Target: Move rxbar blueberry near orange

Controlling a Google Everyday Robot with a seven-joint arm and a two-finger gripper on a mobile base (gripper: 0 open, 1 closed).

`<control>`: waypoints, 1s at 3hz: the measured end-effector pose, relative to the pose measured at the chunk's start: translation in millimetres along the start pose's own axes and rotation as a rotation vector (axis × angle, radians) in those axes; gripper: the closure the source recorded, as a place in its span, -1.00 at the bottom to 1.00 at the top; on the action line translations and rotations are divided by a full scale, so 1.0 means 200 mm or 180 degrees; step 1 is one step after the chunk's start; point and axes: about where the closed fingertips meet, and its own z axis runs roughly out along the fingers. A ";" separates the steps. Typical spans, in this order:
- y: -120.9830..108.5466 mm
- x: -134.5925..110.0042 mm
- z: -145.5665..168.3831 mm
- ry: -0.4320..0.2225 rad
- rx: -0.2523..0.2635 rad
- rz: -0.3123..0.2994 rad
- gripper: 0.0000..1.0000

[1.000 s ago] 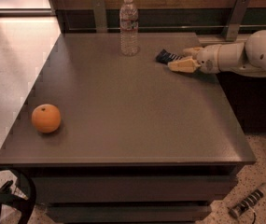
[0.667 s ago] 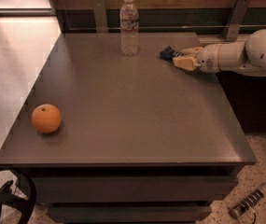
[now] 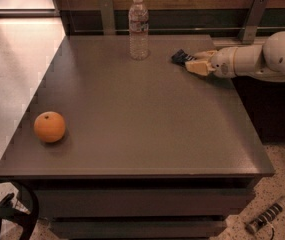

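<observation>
Tool (image 3: 193, 61) at far right of bench (image 3: 147, 134), fingers clamped on rxbar blueberry (image 3: 180, 57). Water bottle (image 3: 138, 28) upright, near bar's left. Orange (image 3: 49, 127) front-left, well apart.

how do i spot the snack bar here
On the grey table, look near the far edge, right of the bottle. The bar lies at the tip of the gripper, reaching in from the right. It alone is flat and dark navy.

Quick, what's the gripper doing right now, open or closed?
Gripper: closed on the dark snack bar, at the table's far right side.
</observation>
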 end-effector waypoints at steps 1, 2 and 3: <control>0.00 0.00 0.00 0.0000 0.0000 0.0000 1.00; 0.00 0.00 0.00 0.0000 0.0000 -0.0001 1.00; 0.00 0.00 0.00 0.0000 0.0000 -0.0001 1.00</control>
